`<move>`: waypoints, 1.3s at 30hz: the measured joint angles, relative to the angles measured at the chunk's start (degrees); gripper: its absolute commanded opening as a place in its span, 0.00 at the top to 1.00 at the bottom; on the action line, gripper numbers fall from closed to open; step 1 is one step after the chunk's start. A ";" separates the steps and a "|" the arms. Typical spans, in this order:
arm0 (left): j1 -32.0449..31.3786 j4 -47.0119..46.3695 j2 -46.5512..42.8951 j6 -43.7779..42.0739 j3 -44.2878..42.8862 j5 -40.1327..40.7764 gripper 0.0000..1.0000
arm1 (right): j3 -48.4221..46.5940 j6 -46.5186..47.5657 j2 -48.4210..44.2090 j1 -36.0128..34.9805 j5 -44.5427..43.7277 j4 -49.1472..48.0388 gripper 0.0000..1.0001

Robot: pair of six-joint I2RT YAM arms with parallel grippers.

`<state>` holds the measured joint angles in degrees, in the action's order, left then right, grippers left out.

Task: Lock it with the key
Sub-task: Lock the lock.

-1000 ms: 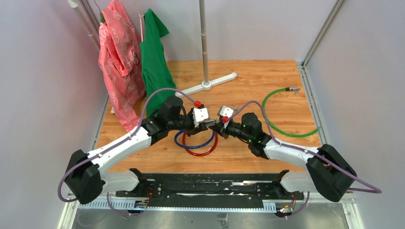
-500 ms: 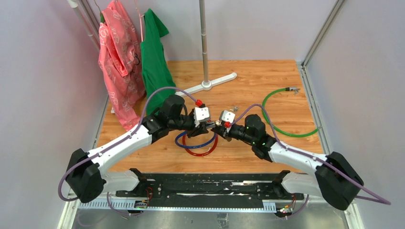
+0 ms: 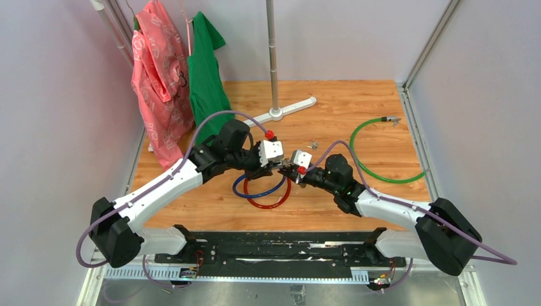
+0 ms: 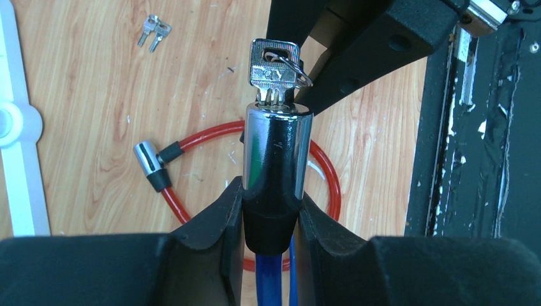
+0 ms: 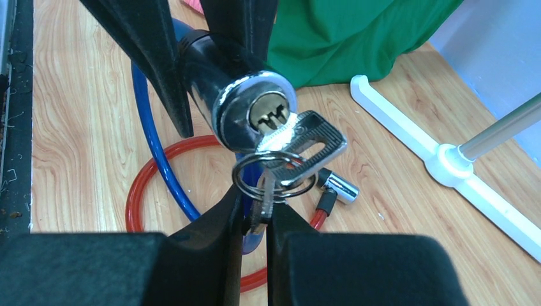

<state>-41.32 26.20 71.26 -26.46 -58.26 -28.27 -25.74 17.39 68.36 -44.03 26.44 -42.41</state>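
My left gripper (image 4: 271,191) (image 3: 279,164) is shut on the black collar of the chrome lock cylinder (image 4: 275,150) (image 5: 237,95), which ends the blue cable (image 4: 271,287) (image 3: 258,193). A small silvery key (image 4: 274,67) (image 5: 309,139) stands at the cylinder's keyhole with its blade in the slot. It hangs on a ring with a second key (image 5: 259,203). My right gripper (image 5: 256,207) (image 3: 289,167) is shut on that second key, just in front of the cylinder's face.
A red cable loop (image 3: 268,203) lies under the grippers, its metal plug (image 4: 148,159) on the wood. Spare keys (image 3: 312,145) lie farther back. A green cable (image 3: 383,173) is at the right, a stand's white foot (image 3: 281,113) behind, and pink (image 3: 156,83) and green (image 3: 205,76) clothes at the back left.
Both wrists have shifted a little where they meet. The right wrist has rolled and come slightly nearer. Neither grip has changed.
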 measured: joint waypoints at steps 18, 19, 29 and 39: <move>-0.09 13.88 2.29 -1.84 -10.23 5.81 1.00 | -2.32 -0.98 5.66 -3.04 -3.32 -7.80 1.00; -0.04 12.83 2.29 -1.01 -9.55 4.98 1.00 | -2.32 -1.18 3.98 -3.13 -4.00 -5.01 1.00; 0.42 -7.43 3.56 10.93 3.80 -14.97 1.00 | 0.00 -4.42 -12.72 -3.87 -4.83 22.86 1.00; 0.72 -16.31 8.83 11.98 7.67 -17.62 0.98 | 3.37 -4.28 -10.12 -4.02 -7.45 20.09 1.00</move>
<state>-40.60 9.89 80.09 -14.48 -50.59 -45.89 -22.37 13.10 58.24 -48.05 18.98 -22.33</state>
